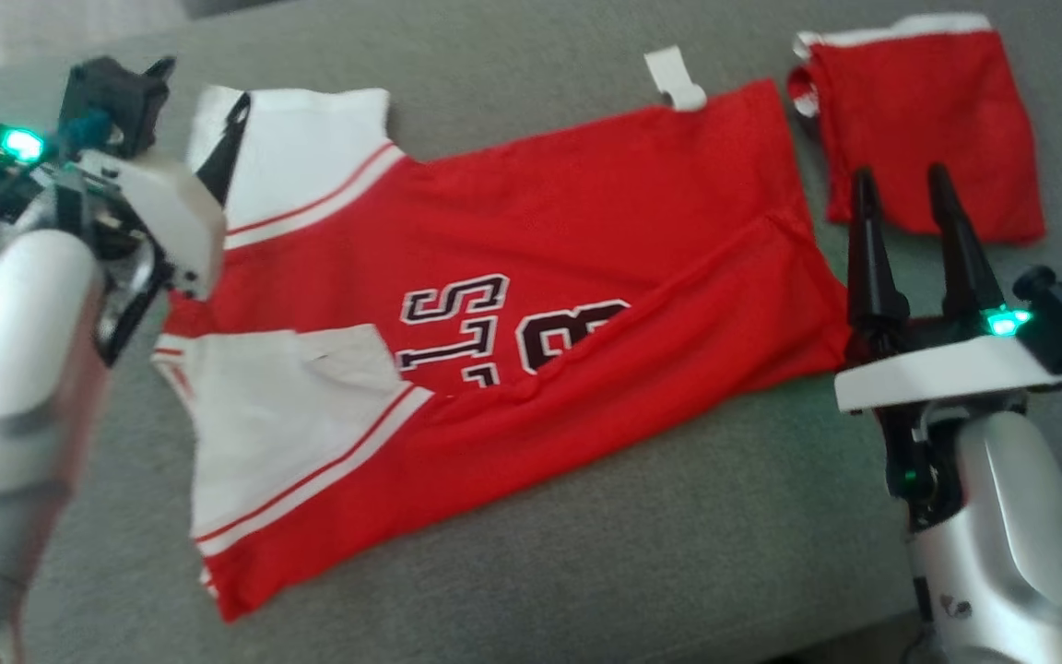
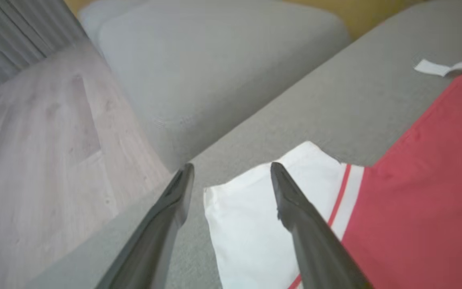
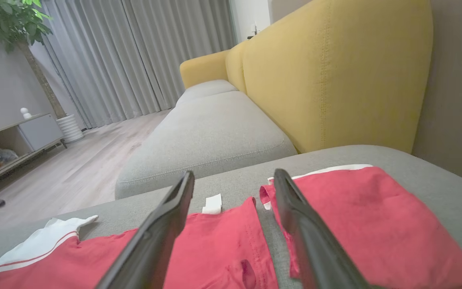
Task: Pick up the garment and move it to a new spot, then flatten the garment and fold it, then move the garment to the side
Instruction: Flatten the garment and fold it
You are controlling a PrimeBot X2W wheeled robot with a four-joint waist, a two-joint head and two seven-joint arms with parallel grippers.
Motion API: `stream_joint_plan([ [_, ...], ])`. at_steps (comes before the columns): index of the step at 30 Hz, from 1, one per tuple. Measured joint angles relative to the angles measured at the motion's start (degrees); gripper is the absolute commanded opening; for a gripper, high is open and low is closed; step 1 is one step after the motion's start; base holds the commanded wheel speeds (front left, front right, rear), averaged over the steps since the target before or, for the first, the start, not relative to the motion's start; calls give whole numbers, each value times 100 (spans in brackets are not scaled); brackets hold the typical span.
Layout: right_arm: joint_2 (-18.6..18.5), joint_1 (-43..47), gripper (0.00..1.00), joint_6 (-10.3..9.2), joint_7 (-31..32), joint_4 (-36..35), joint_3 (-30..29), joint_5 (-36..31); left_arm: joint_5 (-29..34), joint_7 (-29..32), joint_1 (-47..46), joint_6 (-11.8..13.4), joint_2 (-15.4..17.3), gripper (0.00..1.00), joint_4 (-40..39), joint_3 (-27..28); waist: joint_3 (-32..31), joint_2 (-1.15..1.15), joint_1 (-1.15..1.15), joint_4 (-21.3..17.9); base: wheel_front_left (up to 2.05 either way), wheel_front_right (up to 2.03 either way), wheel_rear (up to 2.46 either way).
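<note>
The garment (image 1: pixel 540 277) is a red jersey with white sleeves and black-and-white lettering, spread across the grey sofa cushion (image 1: pixel 586 553). My left gripper (image 1: pixel 202 85) hovers open over the far white sleeve's corner; the left wrist view has that sleeve (image 2: pixel 247 224) between the fingers of that gripper (image 2: pixel 231 168), which hold nothing. My right gripper (image 1: pixel 900 175) stands open at the garment's right end, fingers pointing away from me. In the right wrist view this gripper (image 3: pixel 233 176) frames the garment's hem (image 3: pixel 215 249) and grips nothing.
A second, folded red cloth (image 1: pixel 927 129) lies at the far right, close to the right fingers. A white tag (image 1: pixel 674 78) sticks out at the garment's far edge. Beyond are another grey cushion (image 3: pixel 211 132), a yellow backrest (image 3: pixel 335 72) and wooden floor (image 2: pixel 34 160).
</note>
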Motion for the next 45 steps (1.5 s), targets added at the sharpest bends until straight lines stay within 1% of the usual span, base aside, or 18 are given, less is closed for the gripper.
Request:
stream_joint_plan([
  [4, -1, -43, 100, 0, -88, -67, 134, 160, -468, 297, -271, -22, 235, 100, 461, -400, 261, 0, 0, -209, 0, 0, 0],
  [5, -1, -43, 100, 0, -88, -67, 134, 160, -468, 297, -271, -22, 235, 100, 461, -400, 261, 0, 0, -209, 0, 0, 0],
  [7, -1, -46, 100, 0, -114, -73, 230, 226, -630, 391, -413, -23, 335, 100, 720, -487, 384, 0, -1, -305, 0, 0, 0],
  [13, 1, -181, 100, 0, -166, -145, 512, 241, -1114, 531, -979, -22, 613, 100, 1367, -522, 719, 0, -1, -576, 0, 0, 0],
  [17, 1, -250, 100, 0, -188, -175, 645, 359, -1455, 682, -1088, -22, 662, 100, 1515, -635, 896, 0, -2, -735, 0, 0, 0],
  [19, 1, -250, 100, 0, -194, -182, 735, 391, -1586, 748, -1180, -23, 736, 100, 1512, -803, 1025, 0, -2, -812, 0, 0, 0],
  [23, 2, -250, 100, 0, -246, -174, 784, 391, -1845, 939, -1389, -23, 806, 100, 1525, -958, 1112, 0, -1, -840, 0, 0, 0],
  [24, 2, -253, 100, 0, -246, -165, 784, 391, -1909, 993, -1393, -22, 806, 71, 1523, -989, 1116, 0, -2, -832, 0, 0, 0],
  [25, 2, -253, 100, 0, -246, -163, 777, 404, -1992, 1044, -1395, -22, 804, 31, 1511, -1026, 1116, 0, -2, -817, 0, 0, 0],
  [26, 2, -254, 100, 0, -245, -162, 757, 502, -2059, 1050, -1400, -22, 798, 0, 1499, -1065, 1115, 0, -2, -796, 0, 0, 0],
  [27, 2, -257, 100, 0, -245, -155, 736, 583, -2115, 1031, -1400, -24, 788, 0, 1492, -1085, 1112, 0, -2, -771, 0, 0, 0],
  [31, 1, -453, 100, 0, -148, -154, 609, 288, -2157, 560, -1347, -23, 782, 0, 1457, -1335, 1012, 0, -2, -626, 0, 0, 0],
  [36, 0, -545, 100, 0, 226, -270, 413, -177, -2096, -334, -1309, -23, 730, 0, 1267, -1392, 842, 0, -2, -331, 0, 0, 0],
  [39, -34, -575, 100, 0, 573, -323, 331, -490, -1975, -801, -1306, -14, 600, 0, 1074, -1407, 724, 0, -2, -87, 0, 0, 0],
  [42, -253, -658, 100, 0, 949, -354, 290, -669, -1842, -1127, -1270, 30, 470, 0, 727, -1527, 613, 0, -2, 208, 0, 0, 0],
  [45, -506, -787, 100, 0, 1407, -245, 199, -676, -1750, -1334, -1099, 56, 452, 0, 333, -1610, 504, 0, -2, 515, 0, 0, 0],
])
